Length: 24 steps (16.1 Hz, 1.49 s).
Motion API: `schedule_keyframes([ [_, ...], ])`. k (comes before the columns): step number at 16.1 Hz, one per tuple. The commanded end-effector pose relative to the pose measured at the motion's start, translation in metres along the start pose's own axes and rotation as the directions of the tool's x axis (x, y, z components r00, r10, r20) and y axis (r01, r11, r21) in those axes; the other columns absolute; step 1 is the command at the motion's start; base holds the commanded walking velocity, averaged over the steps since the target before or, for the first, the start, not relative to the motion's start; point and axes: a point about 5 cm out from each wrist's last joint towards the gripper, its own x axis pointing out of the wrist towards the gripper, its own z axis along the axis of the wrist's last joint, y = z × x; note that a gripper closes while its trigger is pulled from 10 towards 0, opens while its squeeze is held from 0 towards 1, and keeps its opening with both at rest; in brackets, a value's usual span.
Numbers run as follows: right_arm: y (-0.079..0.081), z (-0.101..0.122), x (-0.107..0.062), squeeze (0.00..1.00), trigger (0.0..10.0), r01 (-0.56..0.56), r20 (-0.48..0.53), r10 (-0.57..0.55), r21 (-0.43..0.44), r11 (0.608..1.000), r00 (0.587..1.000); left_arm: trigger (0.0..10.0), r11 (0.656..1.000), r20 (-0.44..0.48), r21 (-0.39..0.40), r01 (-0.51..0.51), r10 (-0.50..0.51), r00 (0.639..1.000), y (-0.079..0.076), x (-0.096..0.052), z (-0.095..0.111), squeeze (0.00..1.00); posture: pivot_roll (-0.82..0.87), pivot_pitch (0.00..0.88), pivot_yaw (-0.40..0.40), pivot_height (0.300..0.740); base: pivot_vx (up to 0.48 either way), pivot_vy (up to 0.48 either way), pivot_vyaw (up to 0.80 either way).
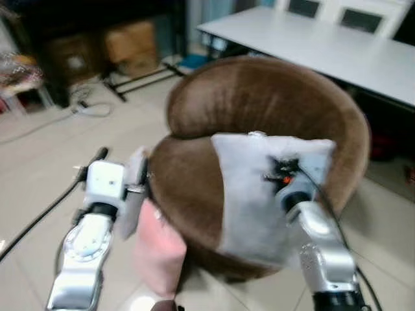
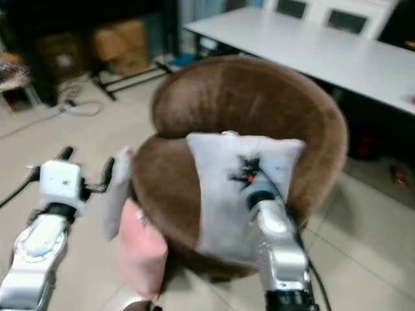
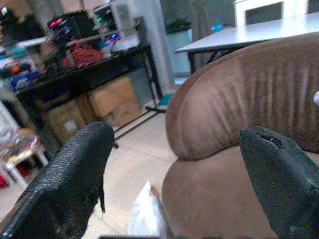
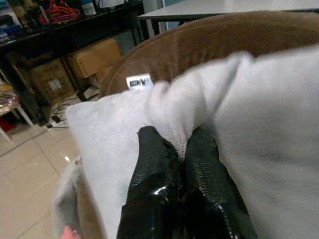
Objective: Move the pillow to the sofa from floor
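The right tool (image 2: pixel 249 170) is clenched on a fold of the white pillow (image 1: pixel 256 194), which stands nearly upright with its long axis vertical, top edge toward 12 o'clock, leaning over the brown sofa (image 1: pixel 259 103) seat. At 9 o'clock the left tool (image 3: pixel 174 164) hangs released beside the sofa. A pink pillow (image 1: pixel 159 253) lies against the sofa's base. A white desk (image 1: pixel 324 45) stands at 1 o'clock beyond.

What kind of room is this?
Likely a home living room that doubles as a workspace: a round brown sofa on tiled floor, a long white table behind it, and a dark shelf with cardboard boxes underneath.
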Motion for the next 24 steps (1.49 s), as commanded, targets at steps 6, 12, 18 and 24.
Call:
schedule_keyframes([
  [6, -0.003, 0.021, 0.002, 0.00, 10.0, -0.032, 0.098, 0.035, -0.031, 0.999, 0.995, 10.0, 0.999, 0.030, -0.015, 0.032, -0.032, 0.999, -0.008, 0.004, 0.006, 0.00, 0.03, 0.000, -0.001, 0.740, 0.323, 0.000, -0.40],
  [12, 0.029, 0.035, -0.001, 0.00, 10.0, -0.297, 0.141, 0.290, 0.031, 0.954, 0.946, 10.0, 1.000, 0.039, -0.023, 0.020, -0.019, 0.999, -0.007, -0.002, 0.007, 0.00, 0.05, 0.000, -0.026, 0.740, 0.311, 0.000, 0.00],
  [18, 0.029, 0.032, 0.003, 0.00, 10.0, -0.279, 0.116, 0.277, 0.002, 0.960, 0.954, 10.0, 1.000, 0.036, -0.019, 0.016, -0.015, 0.999, -0.005, -0.007, 0.007, 0.00, 0.06, 0.000, -0.033, 0.740, 0.311, 0.000, 0.37],
  [24, 0.040, 0.034, 0.004, 0.00, 10.0, -0.322, 0.091, 0.323, -0.033, 0.946, 0.942, 10.0, 0.998, 0.023, -0.010, 0.056, -0.056, 0.998, -0.006, -0.010, 0.006, 0.00, 0.07, 0.000, -0.031, 0.740, 0.248, 0.000, 0.00],
])
